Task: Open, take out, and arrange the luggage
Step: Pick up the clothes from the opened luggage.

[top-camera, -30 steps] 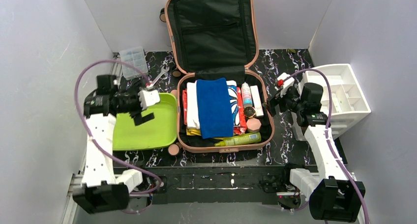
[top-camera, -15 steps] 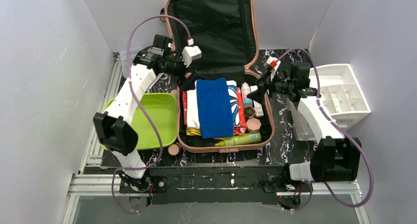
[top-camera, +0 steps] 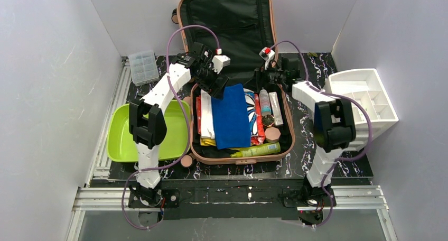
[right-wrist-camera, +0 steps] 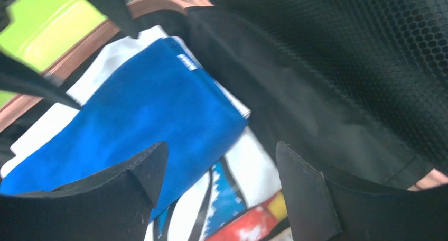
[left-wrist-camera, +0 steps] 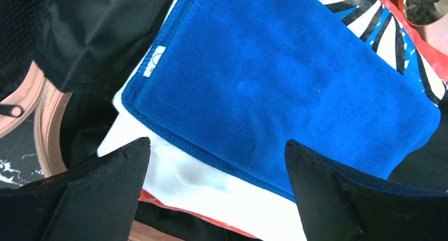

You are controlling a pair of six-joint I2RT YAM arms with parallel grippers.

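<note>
Open at the centre of the overhead frame: large salmon-pink hard-shell suitcase (top-camera: 227, 29), lid propped upright toward the top edge, base packed full.

Inside, on top: folded royal-blue terry towel (top-camera: 231, 117), long axis running top to bottom of frame, over folded white cloth (left-wrist-camera: 179, 177). Tubes and bottles (top-camera: 267, 101) along the right wall.

Directly over the towel's upper left corner: left gripper (left-wrist-camera: 215, 146), jaws spread wide, gripping nothing. Over the upper right: right gripper (right-wrist-camera: 221, 146), likewise spread and empty, towel lying off to its side. Judged nearer: the left.

Left of the case, lime-green plastic tray (top-camera: 119, 140); right, white plastic drawer organizer (top-camera: 364, 101).
</note>
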